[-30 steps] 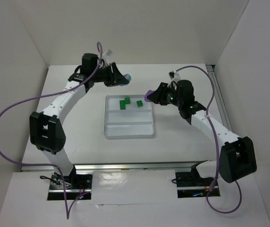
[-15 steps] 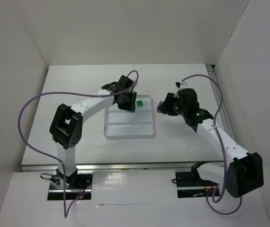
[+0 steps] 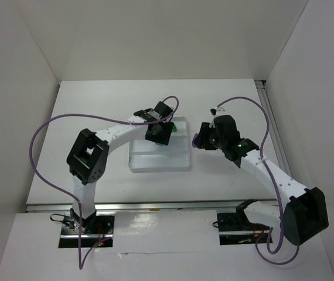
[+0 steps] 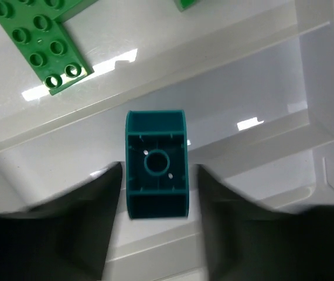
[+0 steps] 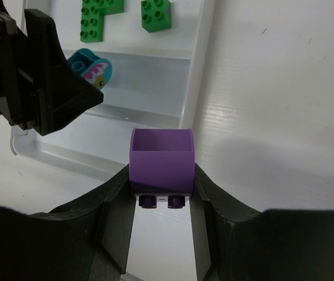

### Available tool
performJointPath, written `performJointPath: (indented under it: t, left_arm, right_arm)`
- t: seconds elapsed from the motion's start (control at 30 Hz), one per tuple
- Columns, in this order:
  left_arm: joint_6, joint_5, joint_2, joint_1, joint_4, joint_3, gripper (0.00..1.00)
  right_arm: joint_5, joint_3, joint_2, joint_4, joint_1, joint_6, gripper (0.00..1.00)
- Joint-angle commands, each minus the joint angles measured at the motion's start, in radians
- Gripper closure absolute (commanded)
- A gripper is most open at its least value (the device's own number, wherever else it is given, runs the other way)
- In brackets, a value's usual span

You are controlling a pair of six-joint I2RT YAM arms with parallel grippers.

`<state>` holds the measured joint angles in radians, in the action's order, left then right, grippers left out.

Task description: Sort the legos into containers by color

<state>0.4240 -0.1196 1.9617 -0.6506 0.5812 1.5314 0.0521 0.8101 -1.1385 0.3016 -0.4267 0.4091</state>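
My left gripper [image 4: 159, 168]: the fingers [image 4: 94, 225] are blurred black shapes either side of the teal piece [image 4: 155, 174]. There's a thin light gap on its right side, and I'm letting go. Can't tell whether it sits on the tray [image 3: 160, 164] floor or hangs above. In the top view my own gripper covers it.

My right gripper [image 5: 161, 178]: clenched on the purple hollow piece [image 5: 161, 153], over the table [image 5: 272, 88] just beside the tray's right rim.

Since half a second ago both grippers have shifted slightly nearer. A second ago the left was higher up, near the tray's far edge.

Past the ridge from the teal piece: green L brick [image 4: 38, 41] and second green brick [image 5: 155, 13], both cut off by the frame edges.
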Motion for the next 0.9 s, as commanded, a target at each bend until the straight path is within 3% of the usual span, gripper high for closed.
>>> performJointPath:
  t: [0.0,0.1,0.17,0.4,0.63,0.8,0.87]
  left_arm:
    - [0.007,-0.049,-0.046,-0.004,0.002,-0.008,0.27]
    - [0.007,-0.049,-0.072,-0.004,0.012,-0.008,0.1]
    - [0.007,-0.058,-0.096,-0.014,0.037,0.007,0.07]
    - [0.03,-0.165,-0.207,-0.023,0.146,0.101,0.08]
    - [0.131,-0.17,-0.351,0.091,0.168,0.105,0.07]
    - [0.14,-0.121,-0.412,0.147,0.141,0.079,0.06]
    - [0.14,-0.111,-0.412,0.158,0.132,0.079,0.06]
  right_arm:
    - [-0.05,0.018,-0.009,-0.004,-0.041,-0.01,1.0]
    - [-0.064,0.043,-0.037,-0.013,-0.073,-0.01,1.0]
    - [-0.078,0.055,-0.064,-0.025,-0.093,-0.01,1.0]
    - [-0.145,0.092,-0.165,-0.071,-0.228,-0.01,1.0]
    - [-0.137,0.092,-0.256,-0.122,-0.259,-0.029,0.98]
    - [-0.146,0.113,-0.302,-0.122,-0.277,-0.049,0.73]
    - [-0.133,0.113,-0.293,-0.122,-0.29,-0.049,0.52]
